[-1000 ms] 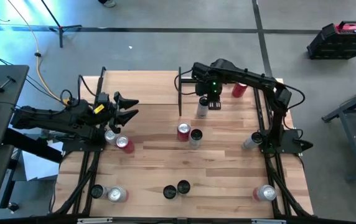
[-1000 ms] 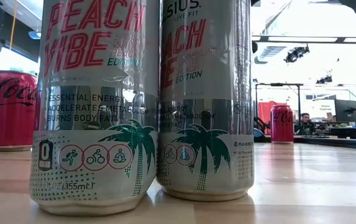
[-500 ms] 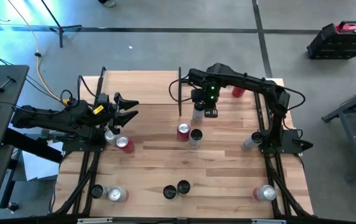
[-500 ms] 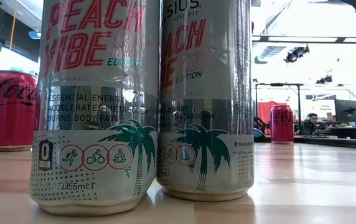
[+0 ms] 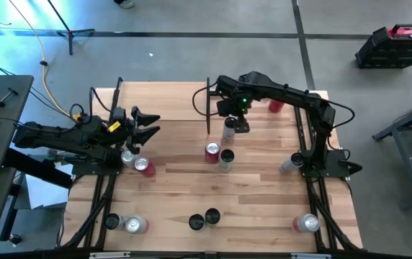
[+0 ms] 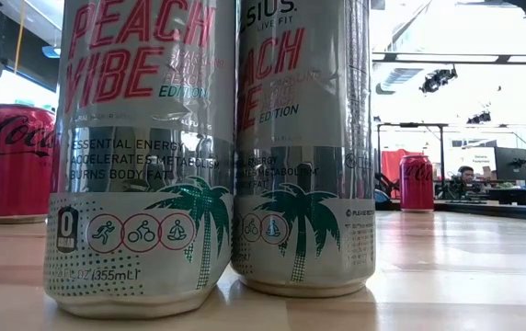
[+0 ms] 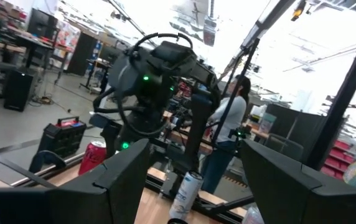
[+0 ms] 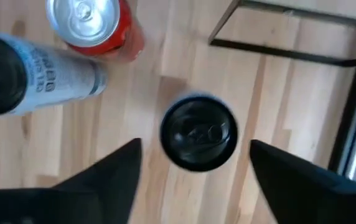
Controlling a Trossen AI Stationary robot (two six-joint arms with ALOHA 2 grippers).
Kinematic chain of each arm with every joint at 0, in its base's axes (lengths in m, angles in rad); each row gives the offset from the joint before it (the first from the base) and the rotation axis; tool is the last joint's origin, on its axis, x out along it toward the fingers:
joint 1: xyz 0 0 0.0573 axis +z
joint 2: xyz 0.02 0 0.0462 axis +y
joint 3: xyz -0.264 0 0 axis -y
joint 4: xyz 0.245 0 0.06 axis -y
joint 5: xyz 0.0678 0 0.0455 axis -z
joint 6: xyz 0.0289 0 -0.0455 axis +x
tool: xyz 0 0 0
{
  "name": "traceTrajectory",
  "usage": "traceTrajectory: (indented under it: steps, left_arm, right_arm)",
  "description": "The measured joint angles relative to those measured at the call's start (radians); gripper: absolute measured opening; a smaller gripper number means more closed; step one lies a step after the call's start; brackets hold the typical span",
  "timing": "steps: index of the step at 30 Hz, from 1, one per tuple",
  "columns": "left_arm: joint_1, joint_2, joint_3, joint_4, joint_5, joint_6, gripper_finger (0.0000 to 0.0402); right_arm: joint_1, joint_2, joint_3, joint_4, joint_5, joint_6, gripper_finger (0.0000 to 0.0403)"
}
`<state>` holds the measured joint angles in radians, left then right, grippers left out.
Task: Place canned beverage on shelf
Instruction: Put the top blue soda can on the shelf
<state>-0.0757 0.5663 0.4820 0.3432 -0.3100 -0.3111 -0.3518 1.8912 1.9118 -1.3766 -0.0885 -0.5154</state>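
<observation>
The wooden surface (image 5: 263, 187) carries scattered cans, with the right gripper (image 8: 193, 165) fingers spread above a black-topped can (image 8: 198, 132), the left gripper (image 5: 148, 124) fingers apart, empty.

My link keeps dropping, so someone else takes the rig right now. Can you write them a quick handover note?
Right gripper: open, fingers above the black-topped can, which stands upright beside the shelf post.
Left gripper: open, empty, near the shelf's front edge.
Done: unclear whether this can sits on the shelf board.
Left: check its spot, then shelve the others, such as the red can.
</observation>
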Motion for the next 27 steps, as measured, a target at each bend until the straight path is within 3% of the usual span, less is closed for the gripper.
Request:
traceTrajectory:
  steps: [6,23,27]
  left_arm:
    - [0.000,0.008,0.000,0.026,-0.028,0.001,0.0243]
    - [0.000,0.068,0.000,0.106,-0.054,0.079,0.0243]
    - [0.000,0.069,0.073,-0.027,-0.053,0.109,0.0243]
  right_arm:
    - [0.007,0.000,-0.039,0.027,0.010,0.014,0.0355]
    - [-0.002,0.000,-0.184,0.137,0.055,0.010,0.0360]
    - [-0.002,0.000,-0.216,0.173,0.070,0.019,0.0356]
